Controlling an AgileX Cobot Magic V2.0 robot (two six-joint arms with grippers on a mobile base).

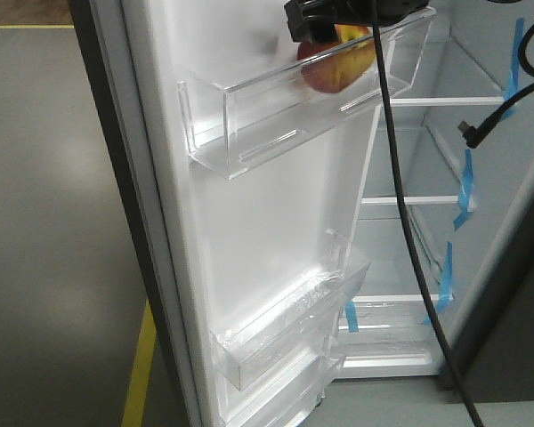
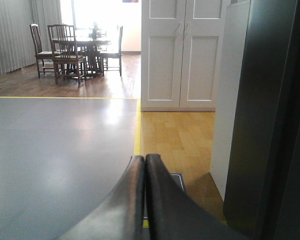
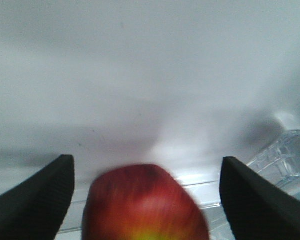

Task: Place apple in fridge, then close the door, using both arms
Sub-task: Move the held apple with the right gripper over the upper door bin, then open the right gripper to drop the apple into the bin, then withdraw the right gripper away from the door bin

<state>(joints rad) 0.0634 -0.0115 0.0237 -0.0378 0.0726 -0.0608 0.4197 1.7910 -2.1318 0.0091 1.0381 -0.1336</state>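
Note:
The fridge [image 1: 427, 160] stands open, and its door [image 1: 267, 213] shows its white inner face. The red and yellow apple [image 1: 338, 60] lies at the right end of the door's upper clear bin [image 1: 249, 133]. My right gripper [image 1: 334, 16] hangs just above it. In the right wrist view the apple [image 3: 145, 205] sits low between the two black fingers [image 3: 45, 200], with a gap on each side; that gripper [image 3: 147, 161] is open. My left gripper [image 2: 145, 160] is shut on nothing and points over the floor beside the fridge's dark outer wall [image 2: 270, 125].
Two lower clear bins [image 1: 285, 329] jut from the door. A black cable [image 1: 400, 205] hangs in front of the fridge shelves, which carry blue tape strips [image 1: 465, 191]. A yellow floor line [image 1: 141, 374] runs left of the door. Beyond stand a white cupboard [image 2: 182, 55] and dining chairs [image 2: 65, 50].

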